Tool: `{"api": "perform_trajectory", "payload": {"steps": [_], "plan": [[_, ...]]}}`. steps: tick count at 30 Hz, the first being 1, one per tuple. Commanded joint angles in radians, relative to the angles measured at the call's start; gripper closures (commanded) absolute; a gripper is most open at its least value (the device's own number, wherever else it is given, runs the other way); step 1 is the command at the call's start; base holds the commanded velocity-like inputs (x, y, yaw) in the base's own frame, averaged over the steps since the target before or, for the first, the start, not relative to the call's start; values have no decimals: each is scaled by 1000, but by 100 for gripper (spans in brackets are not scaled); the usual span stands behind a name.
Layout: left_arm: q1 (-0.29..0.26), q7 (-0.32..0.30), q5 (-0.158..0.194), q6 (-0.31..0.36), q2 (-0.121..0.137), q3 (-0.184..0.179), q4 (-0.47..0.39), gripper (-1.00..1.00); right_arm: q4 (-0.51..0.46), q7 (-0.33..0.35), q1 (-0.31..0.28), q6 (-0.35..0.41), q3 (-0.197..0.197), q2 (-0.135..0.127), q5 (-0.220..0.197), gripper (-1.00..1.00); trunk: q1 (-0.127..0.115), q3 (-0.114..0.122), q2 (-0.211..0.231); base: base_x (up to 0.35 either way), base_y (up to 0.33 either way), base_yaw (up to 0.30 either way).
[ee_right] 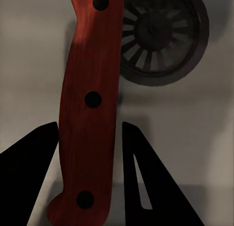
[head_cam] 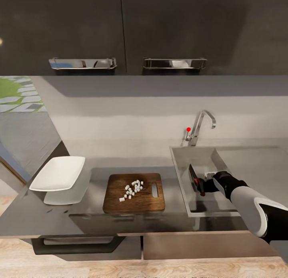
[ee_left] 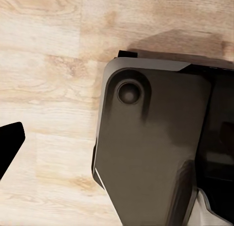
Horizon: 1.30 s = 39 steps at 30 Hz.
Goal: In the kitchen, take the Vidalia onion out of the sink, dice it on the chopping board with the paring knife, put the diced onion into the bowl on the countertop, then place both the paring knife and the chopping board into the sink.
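Dark glossy wall cabinets [head_cam: 120, 30] with chrome handles [head_cam: 83, 63], pale grey wall [head_cam: 132, 110], light wood floor [head_cam: 120, 269].

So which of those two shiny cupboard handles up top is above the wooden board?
Neither squarely; the right one is nearer, over the sink and the right part of the chopping board.

Soft even light, glossy reflections on countertop [head_cam: 36, 214], faint shadows, slightly blurry render

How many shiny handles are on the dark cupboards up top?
2. One handle is on the left cupboard door, above the white dish; the other handle is on the right door, above the tap.
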Motion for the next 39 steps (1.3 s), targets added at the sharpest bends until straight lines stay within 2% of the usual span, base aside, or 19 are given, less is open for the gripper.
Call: {"api": "perform_trajectory", "payload": {"steps": [1, 17, 18, 39], "plan": [[-2, 2, 7, -7, -1, -8, 5, -100, -2, 7, 0, 5, -7, 0, 10, 100, 0, -3, -2, 0, 0, 0], [-2, 2, 7, -7, -1, -8, 5, -100, -2, 10, 0, 0, -7, -1, 10, 100, 0, -26, -2, 0, 0, 0], [-2, 2, 7, -7, -1, -8, 5, -100, -2, 10, 0, 0, -7, -2, 10, -100, 0, -26, -2, 0, 0, 0], [-2, 2, 7, -7, -1, -8, 5, -100, -6, 7, 0, -1, -7, -3, 10, -100, 0, -24, -2, 0, 0, 0]]}}
